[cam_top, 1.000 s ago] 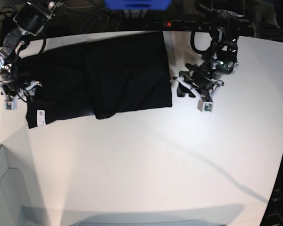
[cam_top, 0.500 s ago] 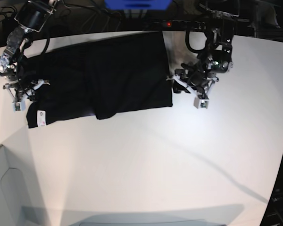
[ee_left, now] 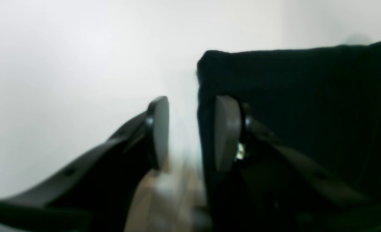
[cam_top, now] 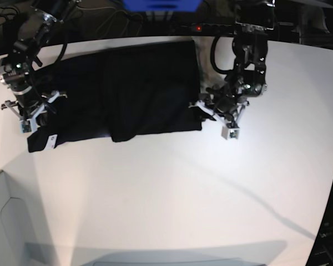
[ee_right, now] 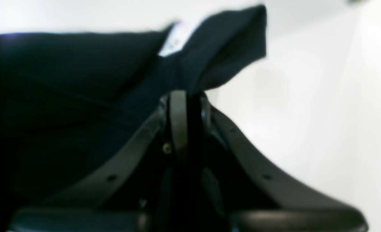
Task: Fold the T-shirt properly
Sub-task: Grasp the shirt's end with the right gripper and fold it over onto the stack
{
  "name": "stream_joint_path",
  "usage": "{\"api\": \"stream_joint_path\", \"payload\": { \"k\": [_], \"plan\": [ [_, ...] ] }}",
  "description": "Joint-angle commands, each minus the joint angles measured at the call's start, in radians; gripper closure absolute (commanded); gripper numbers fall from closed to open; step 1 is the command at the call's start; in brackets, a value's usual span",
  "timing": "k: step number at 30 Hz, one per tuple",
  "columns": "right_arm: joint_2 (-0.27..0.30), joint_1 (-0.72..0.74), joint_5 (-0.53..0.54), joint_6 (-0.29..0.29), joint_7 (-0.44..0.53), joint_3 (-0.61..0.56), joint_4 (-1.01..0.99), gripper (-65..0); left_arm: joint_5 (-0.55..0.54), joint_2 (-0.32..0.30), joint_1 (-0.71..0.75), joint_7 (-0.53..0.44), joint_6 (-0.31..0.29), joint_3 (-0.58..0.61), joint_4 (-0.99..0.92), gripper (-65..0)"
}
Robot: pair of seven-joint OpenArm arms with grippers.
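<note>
The black T-shirt (cam_top: pixel 144 83) lies partly folded on the white table (cam_top: pixel 183 194). My right gripper (cam_top: pixel 36 119) is at its left end, shut on a raised pinch of cloth (ee_right: pixel 222 48) beside the small white label (ee_right: pixel 174 43); the label (cam_top: pixel 50 141) also shows in the base view. At the shirt's right edge, near the front corner, sits my left gripper (cam_top: pixel 202 108). In the left wrist view, the left gripper (ee_left: pixel 192 132) is open and the shirt's edge (ee_left: pixel 306 96) runs between its pads. One pad (ee_left: pixel 227 132) is over the cloth, the other over bare table.
A blue box (cam_top: pixel 161 4), cables and a power strip with a red light (cam_top: pixel 198 27) line the table's far edge. A grey panel (cam_top: pixel 5 221) stands at the near left corner. The table's edge curves down the right side.
The right gripper has shut on the shirt's left end and drawn that corner up and inward. The left arm has come down a little, its open jaws still at the shirt's right edge.
</note>
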Motion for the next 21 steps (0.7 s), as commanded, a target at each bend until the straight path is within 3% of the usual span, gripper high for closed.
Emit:
{"api": "stream_joint_path", "payload": {
  "k": [1,6,12,15,21],
  "plan": [
    [0.001,-0.010,0.012,0.011,0.018,0.000,0.042,0.0,-0.001,-0.002,0.004,0.015,0.000,0.000,-0.003,-23.4],
    [-0.062,-0.051,0.014,0.011,0.018,-0.040,0.145,0.0,-0.003,-0.001,-0.015,0.015,0.000,-0.002,-0.029,-23.4],
    [-0.151,-0.079,0.014,0.011,0.018,-0.193,0.187,0.0,-0.003,-0.001,-0.016,0.015,0.000,-0.002,-0.029,-23.4],
    [-0.203,-0.084,0.029,0.011,0.018,-0.313,0.187,0.0,-0.001,-0.001,-0.015,0.015,0.000,-0.002,-0.029,-23.4],
    [-0.206,-0.084,0.063,0.011,0.018,-0.620,0.173,0.0,-0.001,-0.007,-0.009,0.019,0.000,-0.002,-0.029,-23.4]
  ]
}}
